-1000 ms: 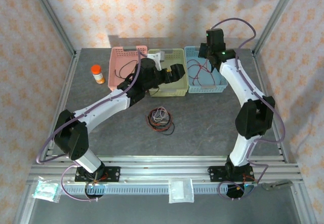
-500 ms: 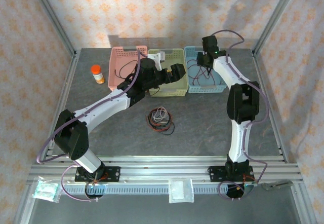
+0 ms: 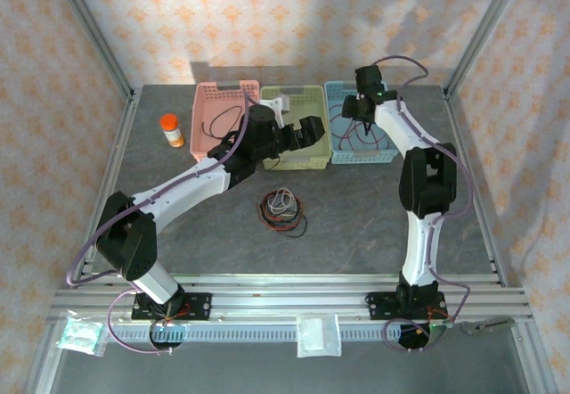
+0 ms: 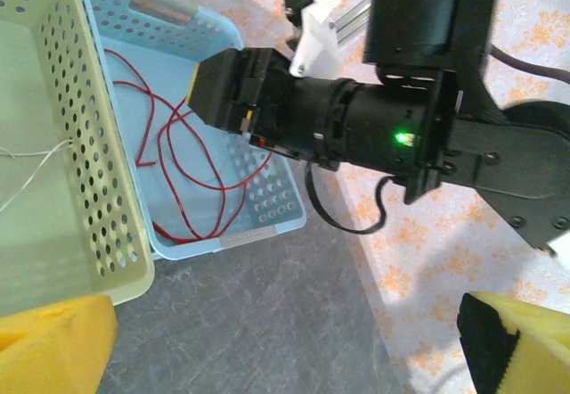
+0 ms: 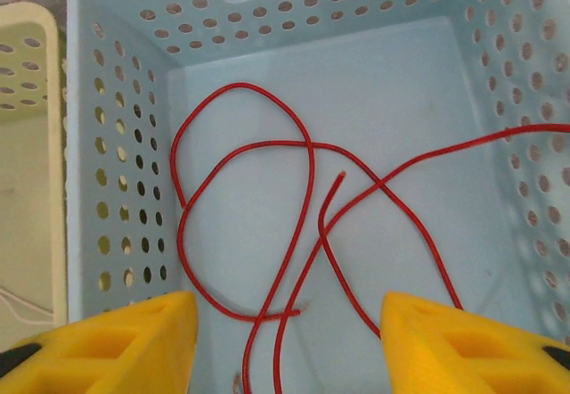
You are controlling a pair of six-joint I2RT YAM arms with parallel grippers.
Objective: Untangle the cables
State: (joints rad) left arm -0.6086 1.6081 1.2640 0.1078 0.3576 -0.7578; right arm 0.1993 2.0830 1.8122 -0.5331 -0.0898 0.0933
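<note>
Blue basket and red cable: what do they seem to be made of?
Blue basket: likely molded plastic, smooth and matte, its walls pierced by regular holes. Red cable: probably plastic-coated wire, slightly glossy, lying in soft loose curves.

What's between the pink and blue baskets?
The yellow-green basket, with the open left gripper above it, in the top view.

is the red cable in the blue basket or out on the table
In: the red cable lies in loose loops on the floor of the blue basket, inside its walls.
</note>
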